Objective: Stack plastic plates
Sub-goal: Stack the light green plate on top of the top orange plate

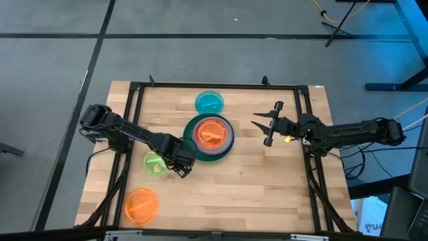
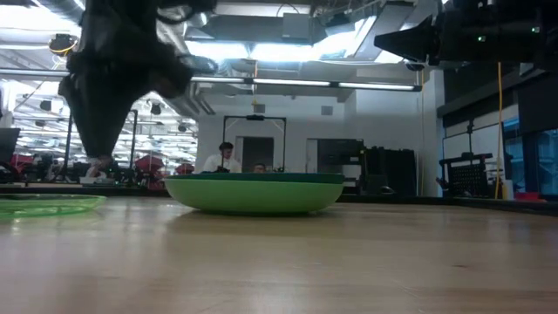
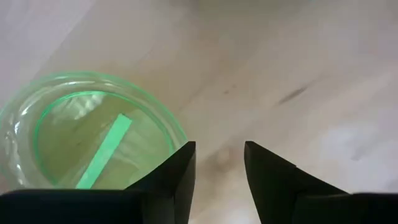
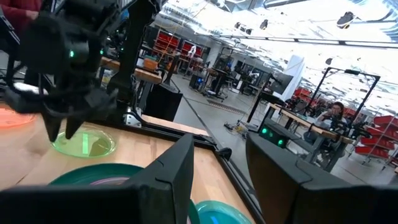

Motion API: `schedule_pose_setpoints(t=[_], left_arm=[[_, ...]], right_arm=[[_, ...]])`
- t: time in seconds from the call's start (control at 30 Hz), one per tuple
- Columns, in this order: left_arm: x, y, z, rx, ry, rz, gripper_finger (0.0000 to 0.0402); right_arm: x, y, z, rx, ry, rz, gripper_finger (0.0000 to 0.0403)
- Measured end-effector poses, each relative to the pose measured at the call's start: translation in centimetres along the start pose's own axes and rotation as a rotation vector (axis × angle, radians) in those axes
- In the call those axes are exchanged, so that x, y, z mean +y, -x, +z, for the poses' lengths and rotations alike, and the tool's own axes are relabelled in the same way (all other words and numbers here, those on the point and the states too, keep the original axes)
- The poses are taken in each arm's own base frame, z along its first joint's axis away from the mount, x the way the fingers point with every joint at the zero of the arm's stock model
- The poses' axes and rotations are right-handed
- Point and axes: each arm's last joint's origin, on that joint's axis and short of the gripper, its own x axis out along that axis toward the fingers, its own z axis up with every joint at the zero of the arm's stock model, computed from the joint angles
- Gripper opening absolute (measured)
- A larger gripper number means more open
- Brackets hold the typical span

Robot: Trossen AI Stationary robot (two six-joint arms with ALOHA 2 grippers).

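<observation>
A stack of plates (image 1: 211, 136) sits mid-table: large green ones at the bottom (image 2: 255, 192), a magenta rim above them, a translucent orange plate on top. A small lime plate (image 1: 155, 163) lies flat to the stack's left, a blue one (image 1: 209, 102) toward the far edge, and another orange one (image 1: 141, 205) near the left front corner. My left gripper (image 1: 182, 171) is open, pointing down over bare wood just right of the lime plate (image 3: 87, 137). My right gripper (image 1: 264, 127) is open and raised, right of the stack.
A black metal frame (image 1: 134, 90) borders the wooden table top. Bare wood lies between the stack and the near edge (image 1: 241, 194). Beyond the table's far side, people sit at desks (image 2: 225, 159) in the room.
</observation>
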Motion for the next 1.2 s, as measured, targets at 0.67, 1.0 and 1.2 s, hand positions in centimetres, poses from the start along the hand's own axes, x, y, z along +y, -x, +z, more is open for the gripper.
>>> schedule_pose_setpoints(t=[0.67, 1.0, 1.2], left_arm=[[0.2, -5.4, 1.2, 0.097, 0.047, 0.263, 0.0130], [0.6, -6.0, 1.0, 0.108, 0.039, 0.280, 0.0124], [0.6, -6.1, 0.9, 0.117, -0.027, 0.279, 0.0071]], right_arm=[[0.0, 0.0, 0.0, 0.002, -0.003, -0.001, 0.0144], [0.0, 0.0, -0.1, 0.009, -0.002, 0.001, 0.0144], [0.0, 0.0, -0.1, 0.009, 0.001, 0.001, 0.0144]])
